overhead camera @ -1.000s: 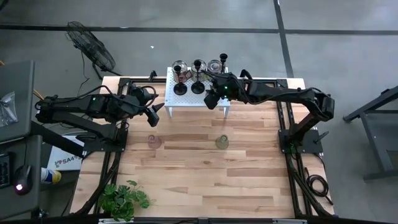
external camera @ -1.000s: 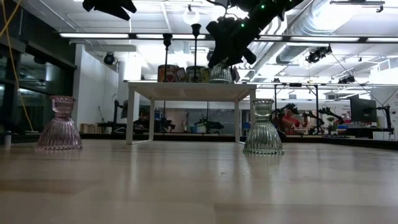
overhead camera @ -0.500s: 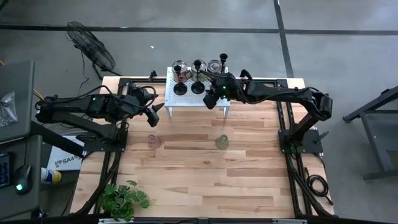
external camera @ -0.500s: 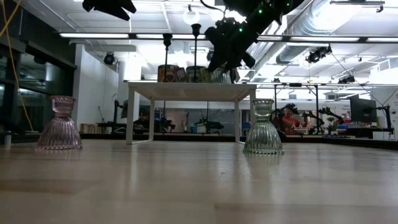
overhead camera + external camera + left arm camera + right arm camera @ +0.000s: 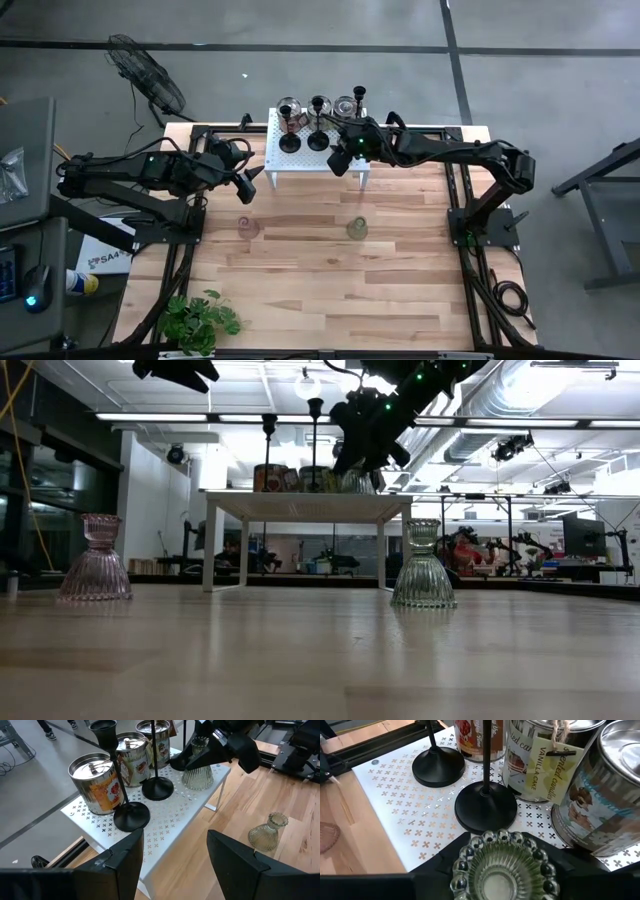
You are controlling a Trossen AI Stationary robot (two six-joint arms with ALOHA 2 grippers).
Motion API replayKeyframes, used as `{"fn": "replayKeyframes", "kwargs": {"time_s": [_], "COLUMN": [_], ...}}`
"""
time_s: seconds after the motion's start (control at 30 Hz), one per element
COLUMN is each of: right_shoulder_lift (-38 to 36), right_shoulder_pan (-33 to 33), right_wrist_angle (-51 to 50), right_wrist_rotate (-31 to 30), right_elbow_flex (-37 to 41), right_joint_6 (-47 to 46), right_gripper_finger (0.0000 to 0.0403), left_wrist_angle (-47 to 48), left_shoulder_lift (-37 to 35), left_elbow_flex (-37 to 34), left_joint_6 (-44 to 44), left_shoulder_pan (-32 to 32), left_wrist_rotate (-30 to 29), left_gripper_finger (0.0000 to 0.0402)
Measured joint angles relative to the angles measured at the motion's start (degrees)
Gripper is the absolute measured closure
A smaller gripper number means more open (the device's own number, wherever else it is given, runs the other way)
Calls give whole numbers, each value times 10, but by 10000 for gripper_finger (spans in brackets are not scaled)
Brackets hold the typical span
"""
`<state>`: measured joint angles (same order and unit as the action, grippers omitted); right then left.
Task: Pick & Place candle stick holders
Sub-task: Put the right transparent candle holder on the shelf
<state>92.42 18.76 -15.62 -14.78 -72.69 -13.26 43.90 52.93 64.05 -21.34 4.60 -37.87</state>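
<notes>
While my right gripper (image 5: 345, 152) sits over the near right corner of the white perforated stand (image 5: 283, 160), its fingers are opening around a clear ribbed glass holder (image 5: 502, 865); the right wrist view looks straight down into its beaded rim, with a dark finger on either side. From the left wrist view that same holder (image 5: 197, 770) has its flared base at the stand's surface (touching or just off it, I cannot tell). Beside it on the stand are three slim black stemmed holders: one (image 5: 157, 786) nearer the glass piece, the others farther from it. Three candle tins (image 5: 96, 784) stand behind them, one tagged vanilla cake (image 5: 534, 761). My left gripper (image 5: 248, 181) hangs in the air off the stand's left end, fingers (image 5: 122, 857) partly open, holding nothing. On the wooden table (image 5: 300, 290) in front of the stand are two more holders, well apart from each other: a pink glass one (image 5: 247, 228) to the left and a greenish glass one (image 5: 357, 229) to the right, both upright in the low view. A leafy plant (image 5: 198, 320) sits at the table's front left corner.
</notes>
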Motion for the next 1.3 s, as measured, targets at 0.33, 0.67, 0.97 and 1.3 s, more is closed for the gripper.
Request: {"fn": "replayKeyframes", "kwargs": {"time_s": [0.33, 0.67, 0.97, 1.3], "right_shoulder_lift": [-3, -44, -98, -146], "right_shoulder_pan": [0, 0, -4, -14], "right_wrist_angle": [-1, -12, -98, -105], "right_wrist_rotate": [-1, -1, 3, -3], "right_elbow_flex": [0, 0, 0, 0], "right_joint_6": [0, 9, 3, 14], "right_gripper_finger": [210, 162, 159, 159], "left_wrist_angle": [0, 9, 9, 13], "left_shoulder_lift": [0, -8, -14, -14], "left_elbow_flex": [0, 0, 0, 0], "left_joint_6": [0, 0, -1, -2], "left_shoulder_pan": [0, 0, 0, 0], "left_wrist_rotate": [0, 0, 0, -2], "left_gripper_finger": [190, 190, 190, 190]}}
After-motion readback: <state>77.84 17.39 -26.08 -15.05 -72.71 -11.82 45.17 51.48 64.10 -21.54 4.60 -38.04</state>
